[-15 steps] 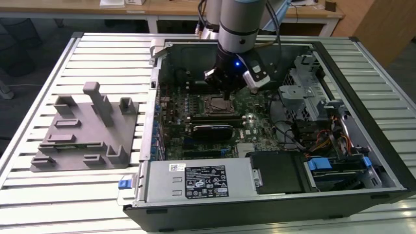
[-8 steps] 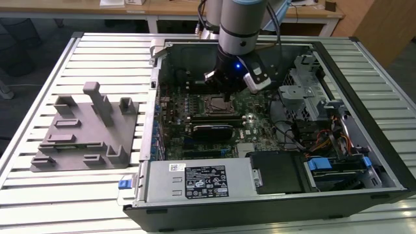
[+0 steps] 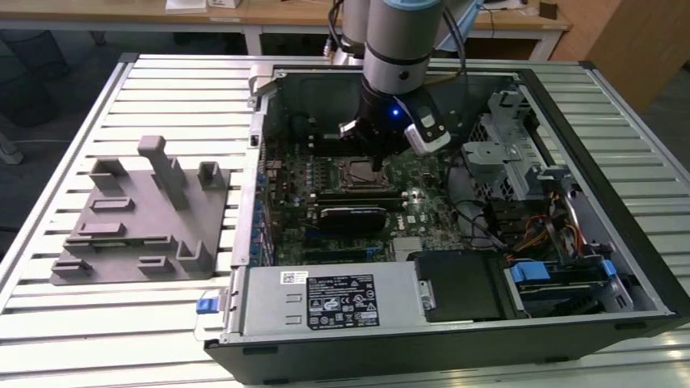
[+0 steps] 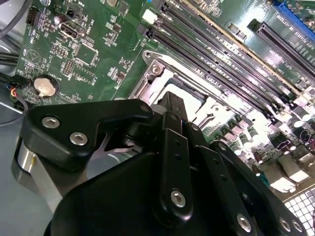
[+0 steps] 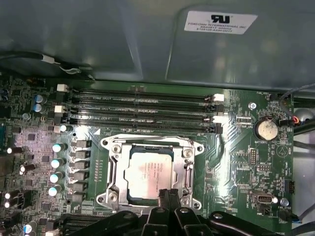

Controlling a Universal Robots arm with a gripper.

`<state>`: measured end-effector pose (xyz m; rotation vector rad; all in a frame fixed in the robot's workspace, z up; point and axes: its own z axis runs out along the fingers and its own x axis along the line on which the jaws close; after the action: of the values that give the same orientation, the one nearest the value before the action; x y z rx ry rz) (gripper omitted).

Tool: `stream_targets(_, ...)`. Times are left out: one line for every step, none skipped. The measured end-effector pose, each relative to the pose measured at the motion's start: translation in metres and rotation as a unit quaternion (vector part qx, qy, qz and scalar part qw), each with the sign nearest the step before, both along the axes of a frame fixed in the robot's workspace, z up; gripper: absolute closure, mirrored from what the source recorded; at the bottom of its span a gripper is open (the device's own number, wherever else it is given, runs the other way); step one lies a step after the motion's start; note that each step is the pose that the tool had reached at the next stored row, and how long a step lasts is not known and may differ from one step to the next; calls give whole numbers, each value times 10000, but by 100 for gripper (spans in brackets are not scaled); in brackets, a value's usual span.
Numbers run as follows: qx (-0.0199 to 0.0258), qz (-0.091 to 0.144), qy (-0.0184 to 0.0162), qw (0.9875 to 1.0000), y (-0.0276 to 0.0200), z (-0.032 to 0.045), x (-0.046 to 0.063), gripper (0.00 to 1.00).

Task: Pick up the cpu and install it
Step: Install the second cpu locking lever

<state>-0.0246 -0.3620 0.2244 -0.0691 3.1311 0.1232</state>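
The cpu (image 5: 148, 173) lies in its socket, seemingly touching the end effector (image 5: 169, 196) at 12 o'clock; I am not gripping it.

I'm getting the exterior view looking down from high at the front of the open computer case (image 3: 453, 242), taking in the grey fixture (image 3: 135, 218) beside it. Both wrist views are looking down close onto the motherboard (image 5: 236, 162), sharing the CPU socket (image 5: 150, 172) (image 4: 197, 98) and memory slots (image 5: 142, 105) (image 4: 221, 54).

arm (image 3: 401, 48): upright, reaching straight down | end effector (image 5: 169, 194): fingertips pressed together, holding nothing
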Motion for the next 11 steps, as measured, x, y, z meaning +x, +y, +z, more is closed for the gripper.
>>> stream_targets(-2, 0, 2, 10000, -1, 5, 0, 89)
stream_targets(-2, 1, 7, 10000, -1, 16, 1, 89)
stream_targets(0, 1, 10, 10000, -1, 29, 0, 89)
stream_targets(0, 0, 11, 10000, -1, 43, 0, 89)
stream_targets(0, 0, 11, 10000, -1, 61, 0, 89)
stream_targets(0, 1, 12, 10000, -1, 79, 0, 89)
stream_targets(0, 1, 12, 10000, -1, 97, 1, 89)
stream_targets(-1, 1, 14, 10000, -1, 116, 0, 89)
stream_targets(0, 1, 16, 10000, -1, 135, 1, 89)
stream_targets(-1, 1, 21, 10000, -2, 147, 1, 89)
stream_targets(0, 2, 29, 10000, -6, 149, 2, 89)
